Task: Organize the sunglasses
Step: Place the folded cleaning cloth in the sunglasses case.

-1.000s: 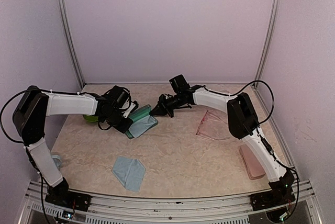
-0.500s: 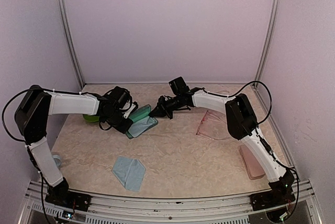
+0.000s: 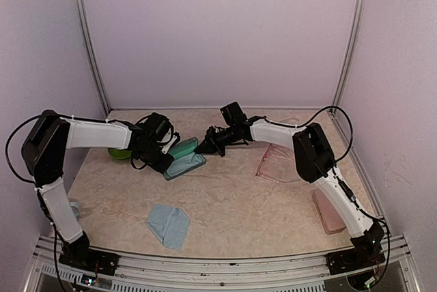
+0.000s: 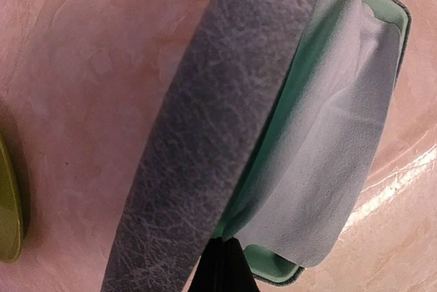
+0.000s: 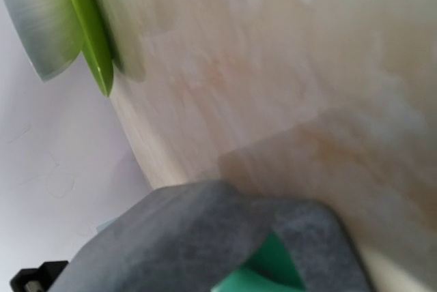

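Plainly, the sorting is far from finished. The pink-red sunglasses [image 3: 272,161] lie loose on the counter [image 3: 232,196], arms unfolded, to the right of both arms and well apart from either case. Nothing holds them.

Both arms are at the blue-grey case [image 3: 186,162] near the middle. It stands open, its grey lid [image 4: 218,121] raised over a mint-green lining, and a pale cloth [image 4: 328,142] lies spread inside. The left hand [image 3: 164,164] sits at the case's near-left end with its fingers drawn together. Whether they pinch the lid's edge cannot be told. The right hand [image 3: 200,147] is also closed up, its tip at the case's far end. It seems to be lowering a held corner of the pale cloth into the case.

The second pair shows in no view — it may lie under the cloth, but that is a guess. A pink case [image 3: 328,211] rests shut beside the right arm, and a light-blue cloth [image 3: 168,225] lies near the front.

By this reckoning one case is being packed or closed. The pink-red pair has yet to be folded, picked up and put away.
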Motion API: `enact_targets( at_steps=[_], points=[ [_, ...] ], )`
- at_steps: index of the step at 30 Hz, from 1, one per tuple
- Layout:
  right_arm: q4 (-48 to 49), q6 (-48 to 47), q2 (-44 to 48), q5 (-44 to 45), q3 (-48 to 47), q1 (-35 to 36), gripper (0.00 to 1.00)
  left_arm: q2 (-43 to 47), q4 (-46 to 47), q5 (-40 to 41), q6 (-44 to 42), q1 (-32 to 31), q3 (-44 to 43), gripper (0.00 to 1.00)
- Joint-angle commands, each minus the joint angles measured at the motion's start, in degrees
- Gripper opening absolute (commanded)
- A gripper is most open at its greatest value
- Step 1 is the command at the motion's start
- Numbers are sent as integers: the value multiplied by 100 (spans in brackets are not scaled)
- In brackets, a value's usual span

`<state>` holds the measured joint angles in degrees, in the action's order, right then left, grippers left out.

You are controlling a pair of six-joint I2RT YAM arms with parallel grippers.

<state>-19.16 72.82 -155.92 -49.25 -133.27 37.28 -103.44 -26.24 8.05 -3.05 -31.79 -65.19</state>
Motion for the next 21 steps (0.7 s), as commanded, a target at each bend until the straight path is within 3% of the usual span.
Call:
enact_targets(
  at_steps=[1,19,21],
  points=[
    [109,26,-113,-27,64,33,0,-80,-23,144,75,62,-167,0],
    [200,38,-9,12,223,25,0,-80,64,224,164,61,-148,0],
    [205,35,-6,21,230,27,4,-76,72,223,172,57,-148,1]
  ],
)
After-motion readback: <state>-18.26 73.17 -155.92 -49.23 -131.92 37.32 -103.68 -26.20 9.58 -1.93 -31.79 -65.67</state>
